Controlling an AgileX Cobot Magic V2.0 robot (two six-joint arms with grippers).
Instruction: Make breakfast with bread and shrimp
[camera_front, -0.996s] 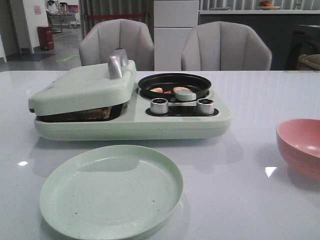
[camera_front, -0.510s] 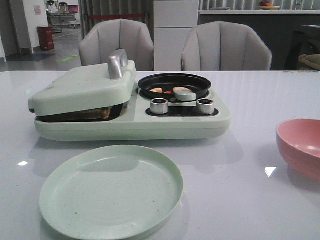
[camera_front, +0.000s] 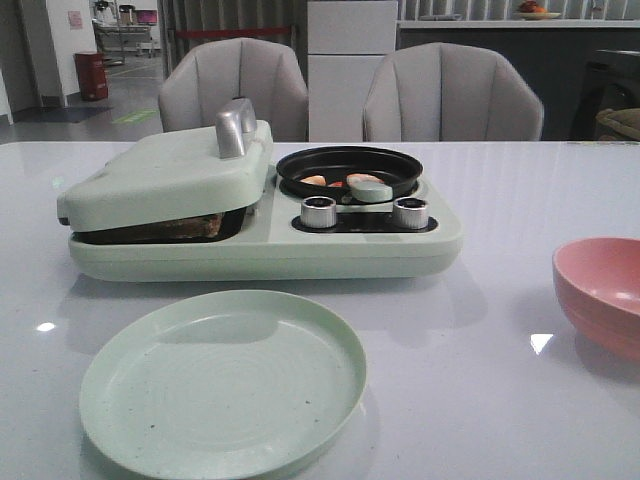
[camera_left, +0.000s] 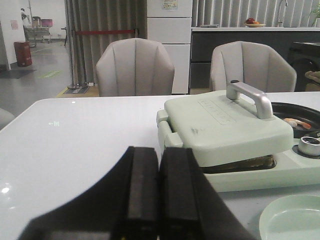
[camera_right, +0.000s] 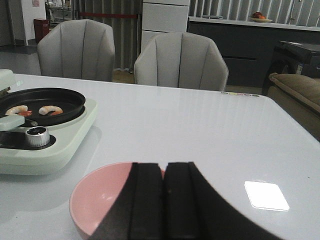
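The bread (camera_front: 188, 227) shows only as a brown crust edge under the nearly closed lid (camera_front: 170, 170) of the pale green breakfast maker; the same edge of bread (camera_left: 241, 163) appears in the left wrist view. The shrimp (camera_front: 316, 181) lie as small pink-white curls in the black round pan (camera_front: 349, 165); the right wrist view shows shrimp (camera_right: 50, 109) there too. My left gripper (camera_left: 159, 152) is shut and empty, above the table to the left of the maker. My right gripper (camera_right: 164, 166) is shut and empty, over the pink bowl (camera_right: 97, 200). Neither gripper appears in the front view.
A pale green plate (camera_front: 222, 380) lies in front of the maker, and the pink bowl (camera_front: 603, 290) stands at the right. The maker has a metal lid handle (camera_front: 234, 128) and two knobs (camera_front: 318, 211). Two grey chairs (camera_front: 452, 95) stand behind the table.
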